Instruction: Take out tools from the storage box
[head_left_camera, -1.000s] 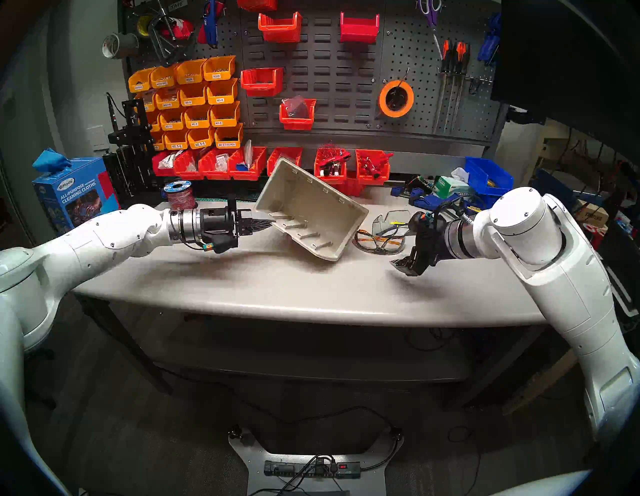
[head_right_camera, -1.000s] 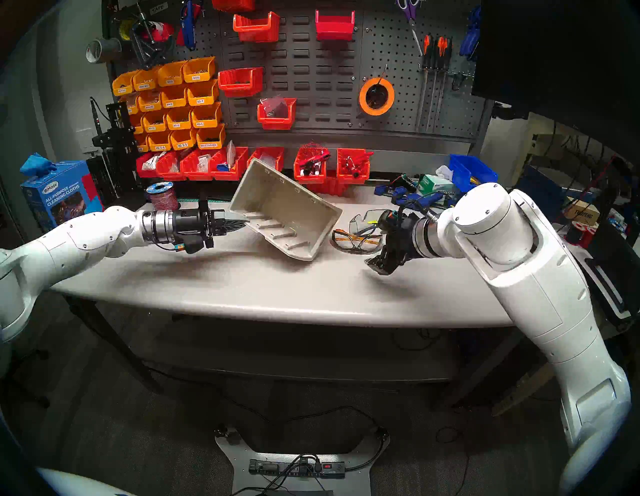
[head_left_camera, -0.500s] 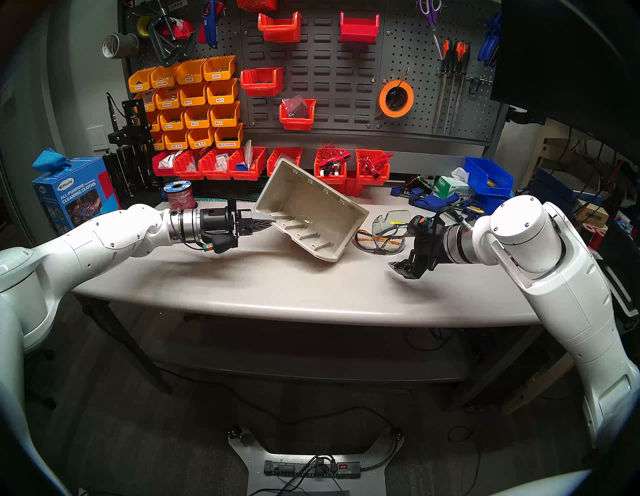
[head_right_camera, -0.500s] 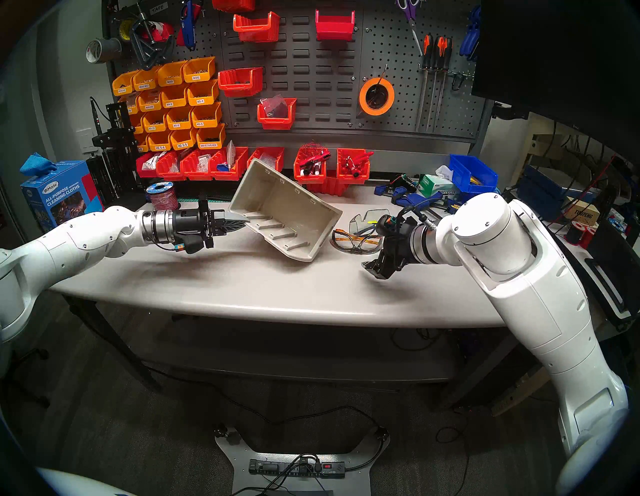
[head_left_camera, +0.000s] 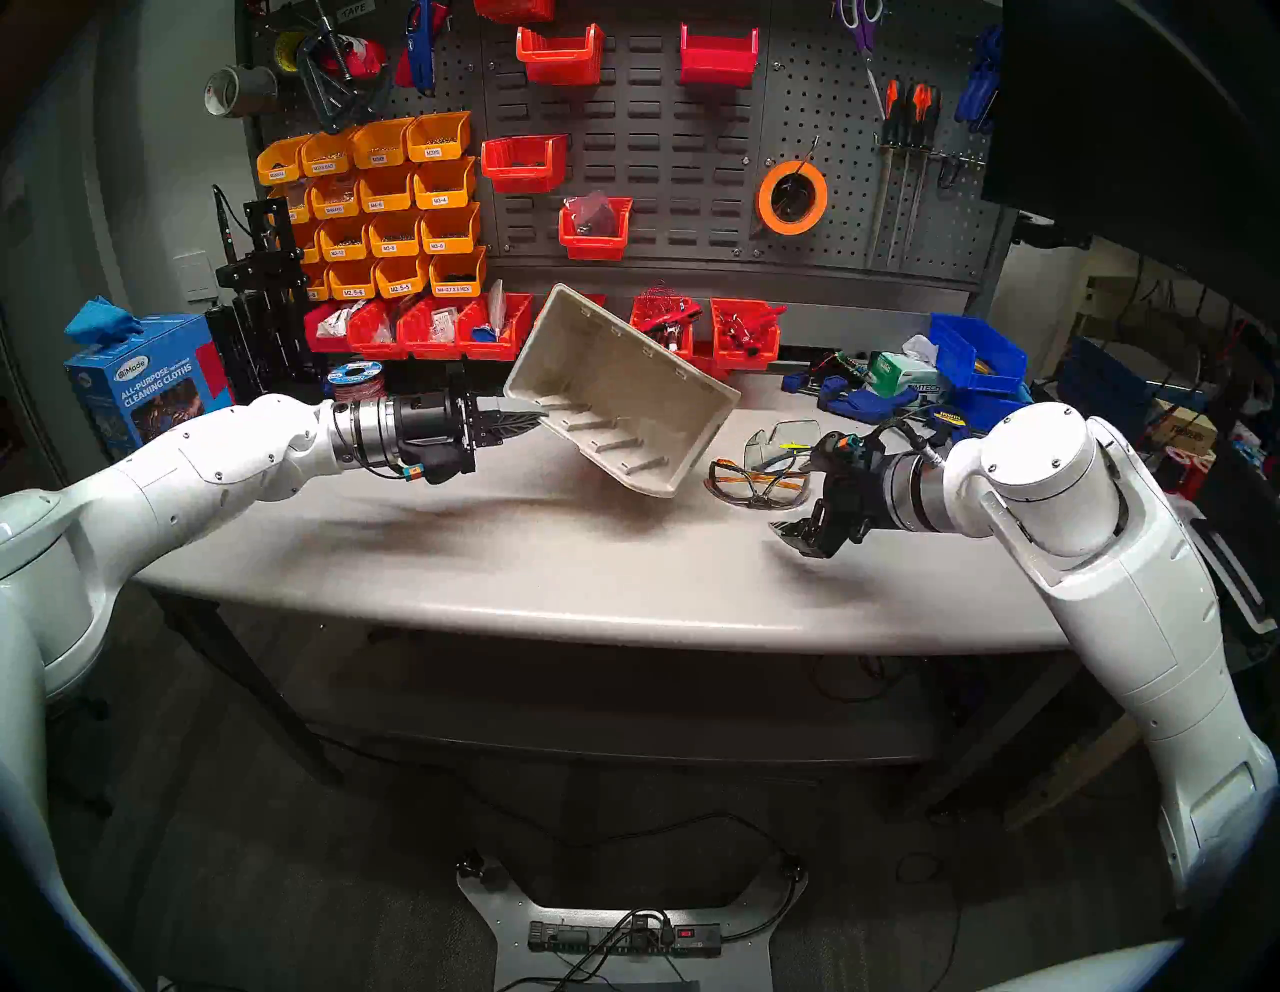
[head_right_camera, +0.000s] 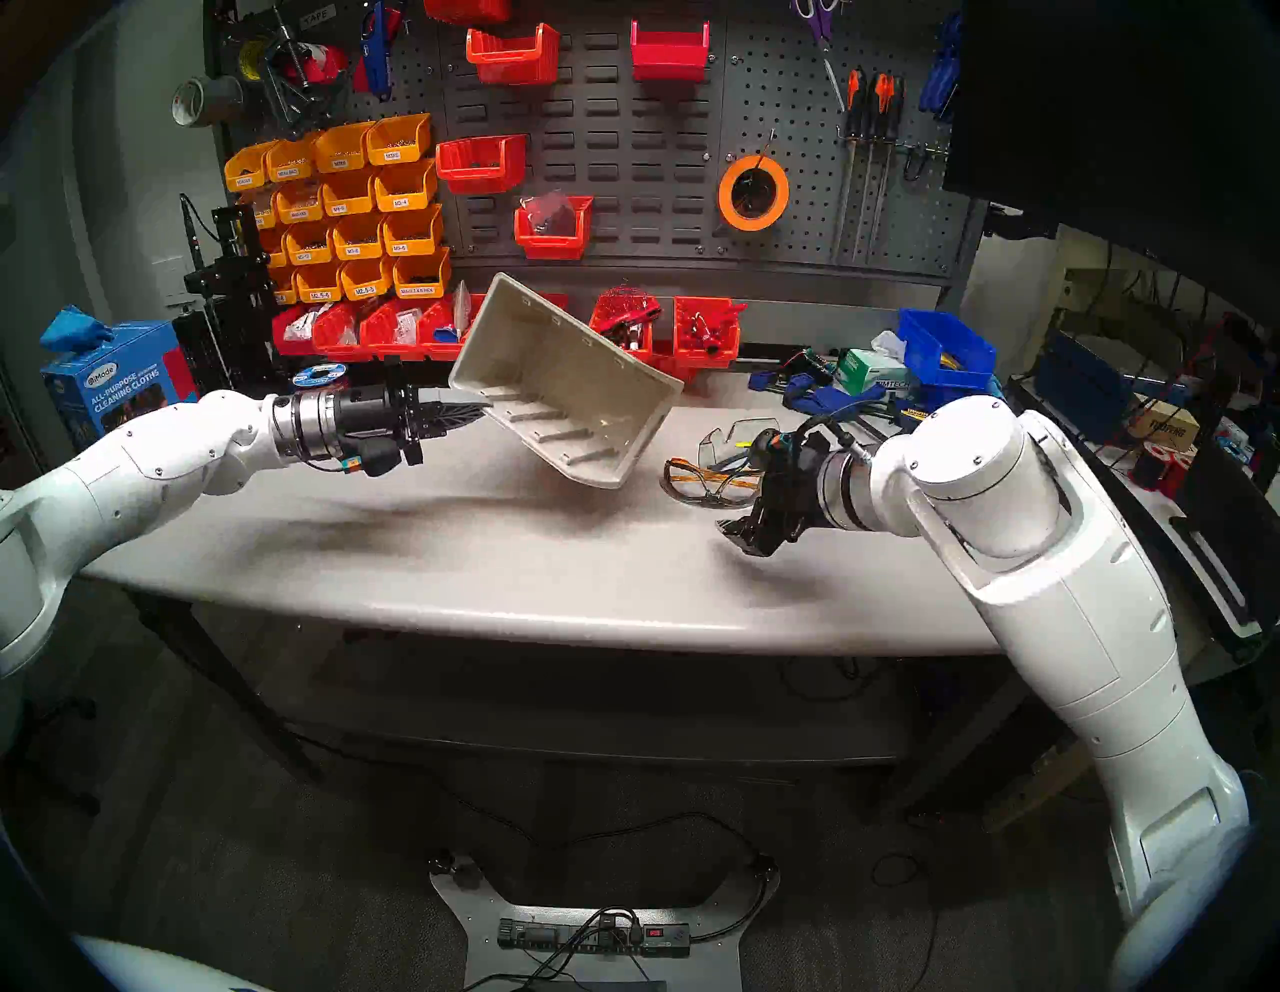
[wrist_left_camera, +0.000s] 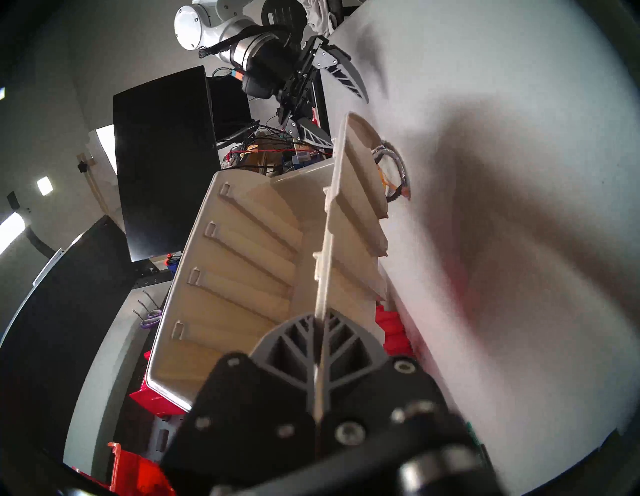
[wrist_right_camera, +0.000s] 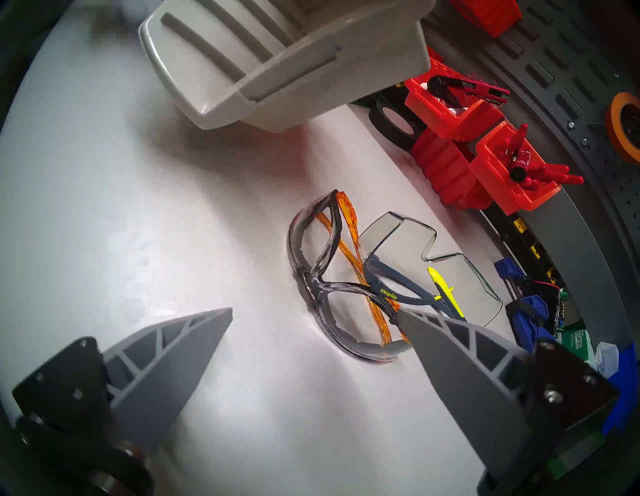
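Observation:
My left gripper (head_left_camera: 533, 419) is shut on the rim of the beige storage box (head_left_camera: 623, 402), holding it tilted above the table with its low front lip down to the right. Nothing shows inside the storage box (wrist_left_camera: 242, 277). Both pairs of safety glasses lie on the table right of it. The orange-armed pair (head_left_camera: 758, 485) (wrist_right_camera: 315, 282) is nearer, and the grey-and-yellow pair (head_left_camera: 783, 436) (wrist_right_camera: 394, 239) lies behind it, their arms crossing. Just in front of the glasses, my right gripper (head_left_camera: 796, 537) (wrist_right_camera: 315, 313) hovers open and holds nothing.
Red bins (head_left_camera: 485, 332) line the back of the table under the pegboard. Blue clamps (head_left_camera: 852, 398), a tissue box and a blue bin (head_left_camera: 976, 350) crowd the back right. A wire spool (head_left_camera: 357, 381) and a blue cloth box (head_left_camera: 149, 388) stand at the back left.
My left arm has raised the box, so its lower corner hangs clear of the table. The right gripper has crept a little to the left, still open.

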